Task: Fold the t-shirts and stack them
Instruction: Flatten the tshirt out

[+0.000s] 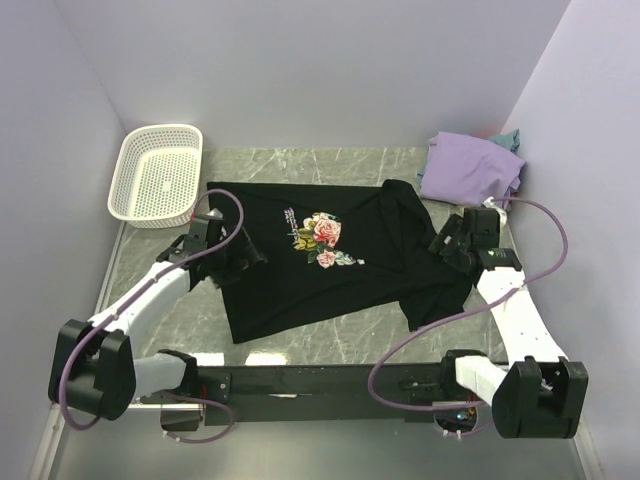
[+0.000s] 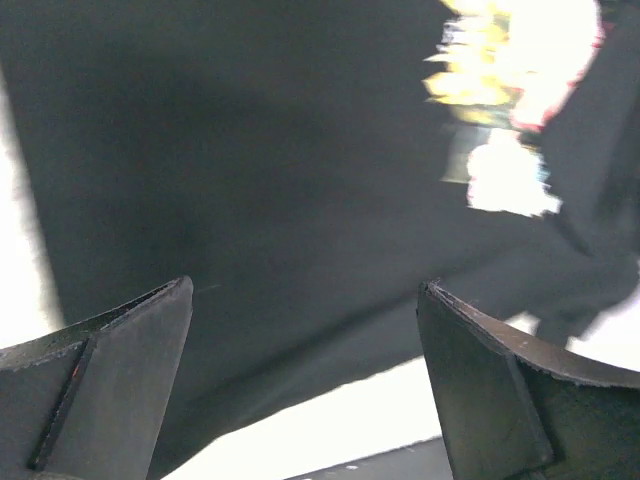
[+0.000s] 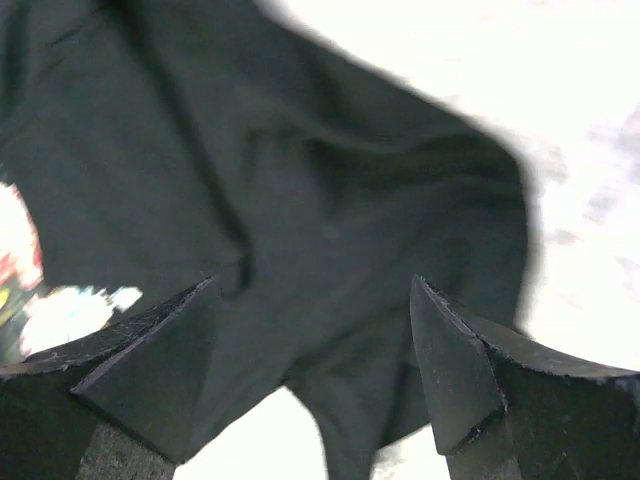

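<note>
The left claw [image 2: 305, 290] was held wide open over the left part of the black shirt [image 1: 320, 275], and nothing was gripped between its fingers. Its tips were lifted clear of the cloth. The right claw [image 3: 315, 285] was also seen open, its fingers set apart above the rumpled right side of the same shirt, and no cloth was caught between them.

The black shirt was spread face up across the middle of the surface [image 1: 330, 345], with its rose print and pale lettering shown near the centre. Its left part was laid fairly flat, while its right side was creased and partly doubled over.

A lavender shirt [image 1: 470, 168] was bunched at the far right corner, and a teal shirt [image 1: 510, 138] was partly hidden behind it. A white basket [image 1: 125, 170] was set at the far left corner.
</note>
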Controlling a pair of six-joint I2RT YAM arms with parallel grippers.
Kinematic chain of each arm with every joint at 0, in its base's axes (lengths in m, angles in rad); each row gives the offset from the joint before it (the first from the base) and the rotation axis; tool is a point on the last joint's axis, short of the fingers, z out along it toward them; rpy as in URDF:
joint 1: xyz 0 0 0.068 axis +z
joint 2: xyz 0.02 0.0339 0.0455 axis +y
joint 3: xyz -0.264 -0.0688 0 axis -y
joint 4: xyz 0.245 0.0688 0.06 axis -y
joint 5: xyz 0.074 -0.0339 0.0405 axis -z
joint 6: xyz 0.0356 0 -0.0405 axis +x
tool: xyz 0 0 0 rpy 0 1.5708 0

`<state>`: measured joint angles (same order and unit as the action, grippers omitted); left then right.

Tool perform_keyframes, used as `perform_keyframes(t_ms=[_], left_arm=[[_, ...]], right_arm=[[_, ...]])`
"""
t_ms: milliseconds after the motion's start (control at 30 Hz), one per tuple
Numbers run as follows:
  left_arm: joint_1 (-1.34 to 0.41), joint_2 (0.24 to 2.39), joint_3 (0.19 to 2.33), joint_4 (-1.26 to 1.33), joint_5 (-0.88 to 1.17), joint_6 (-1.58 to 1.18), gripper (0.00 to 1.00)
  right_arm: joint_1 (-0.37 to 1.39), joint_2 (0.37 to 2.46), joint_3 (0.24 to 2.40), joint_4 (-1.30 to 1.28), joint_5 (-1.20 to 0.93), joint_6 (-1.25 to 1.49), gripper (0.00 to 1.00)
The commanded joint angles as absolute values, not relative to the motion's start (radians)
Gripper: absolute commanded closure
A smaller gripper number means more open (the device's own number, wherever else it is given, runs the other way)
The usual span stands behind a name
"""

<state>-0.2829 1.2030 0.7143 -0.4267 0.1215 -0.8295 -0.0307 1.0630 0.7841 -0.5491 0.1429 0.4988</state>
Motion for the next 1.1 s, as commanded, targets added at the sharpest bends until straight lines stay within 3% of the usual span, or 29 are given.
perform_keyframes(t_ms=[0,233,533,1067], left_arm=[[-0.290,1.278,0.710,-0.183,0.347,-0.830,0.01],[-0.348,1.497,0.762,-0.123,0.382,-0.874,0.00],[-0.442,1.660,0.922,-0.580,-0.147,-0.848,0.01],[-0.299,1.609,0.908,-0.865,-0.377,-0.853,0.01]], right_arm=[[-0.018,1.095,0.821,-0.460,-0.069,0.433,0.18],[-0.005,1.209,0.850,-0.466,-0.068,0.414,0.17],[0.018,1.230,0.894,-0.472,-0.054,0.394,0.16],[0.029,1.397,1.020,-0.449,-0.110,0.391,0.12]])
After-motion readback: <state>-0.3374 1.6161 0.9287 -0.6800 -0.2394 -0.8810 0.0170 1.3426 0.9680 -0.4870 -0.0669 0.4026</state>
